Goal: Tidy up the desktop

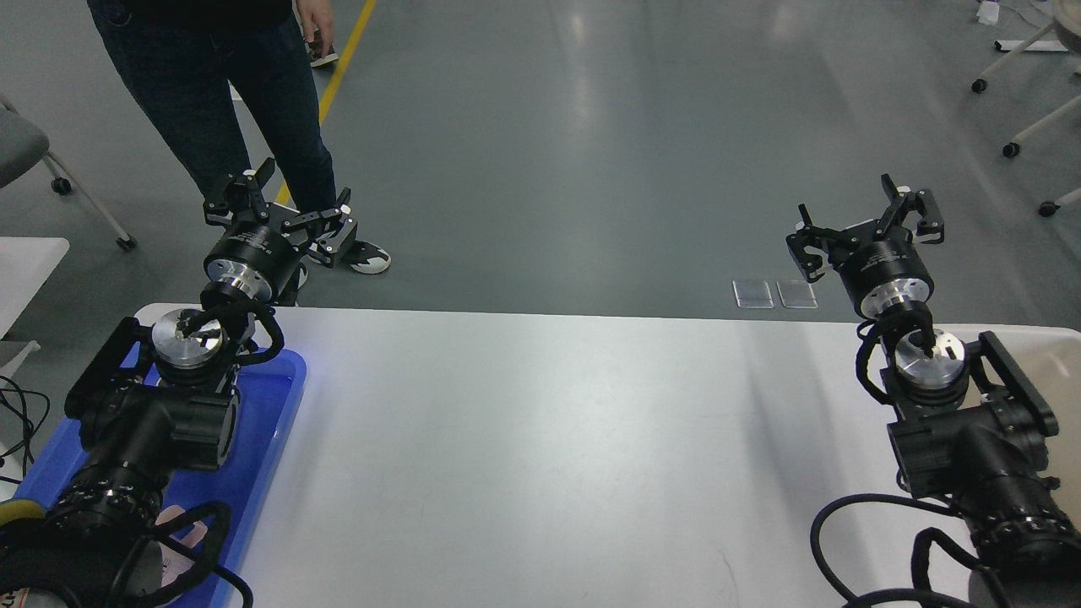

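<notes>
The desktop [540, 439] is a wide white tabletop with rounded corners, and its middle is bare. My left gripper [283, 207] is open and empty, held above the table's far left edge over the floor. My right gripper [866, 224] is open and empty, held above the table's far right edge. A blue tray [266, 397] lies on the left of the desktop, mostly hidden under my left arm. A pink mug [181, 540] shows partly in the tray behind cables.
A cream-coloured bin [1060, 355] stands at the right end, mostly hidden by my right arm. A person in dark jeans [220, 101] stands just beyond the far left corner. Chair legs on castors [1009, 150] stand at the far right.
</notes>
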You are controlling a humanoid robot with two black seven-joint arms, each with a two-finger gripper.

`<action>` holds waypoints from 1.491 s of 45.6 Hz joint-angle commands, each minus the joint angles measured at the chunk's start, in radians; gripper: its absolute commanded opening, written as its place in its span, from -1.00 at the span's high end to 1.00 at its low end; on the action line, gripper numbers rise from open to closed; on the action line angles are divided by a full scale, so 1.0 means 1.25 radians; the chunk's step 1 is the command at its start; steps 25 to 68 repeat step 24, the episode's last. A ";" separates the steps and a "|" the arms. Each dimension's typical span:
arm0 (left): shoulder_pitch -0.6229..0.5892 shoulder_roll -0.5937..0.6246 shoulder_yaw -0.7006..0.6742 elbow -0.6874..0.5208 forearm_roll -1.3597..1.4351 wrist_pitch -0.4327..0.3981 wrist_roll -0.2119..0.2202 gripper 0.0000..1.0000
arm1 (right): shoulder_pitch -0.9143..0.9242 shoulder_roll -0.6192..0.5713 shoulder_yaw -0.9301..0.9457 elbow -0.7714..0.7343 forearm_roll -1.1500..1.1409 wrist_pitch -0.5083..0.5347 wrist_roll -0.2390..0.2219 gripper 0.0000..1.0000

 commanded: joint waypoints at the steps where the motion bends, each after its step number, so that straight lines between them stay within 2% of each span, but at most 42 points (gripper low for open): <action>1: 0.004 -0.030 0.001 0.001 -0.037 -0.020 0.002 -0.94 | -0.005 0.047 0.010 0.001 0.005 0.023 -0.003 -1.00; 7: 0.031 -0.036 0.043 0.005 -0.033 -0.087 0.012 -0.94 | -0.027 0.058 0.005 0.003 0.005 0.036 -0.002 -1.00; 18: 0.031 -0.016 0.163 0.054 -0.032 -0.081 0.020 -0.94 | -0.045 0.058 0.002 -0.012 0.001 0.031 0.003 -1.00; 68: 0.032 0.005 0.170 0.055 -0.029 -0.079 0.023 -0.94 | -0.056 0.057 0.000 -0.012 0.000 0.034 0.003 -1.00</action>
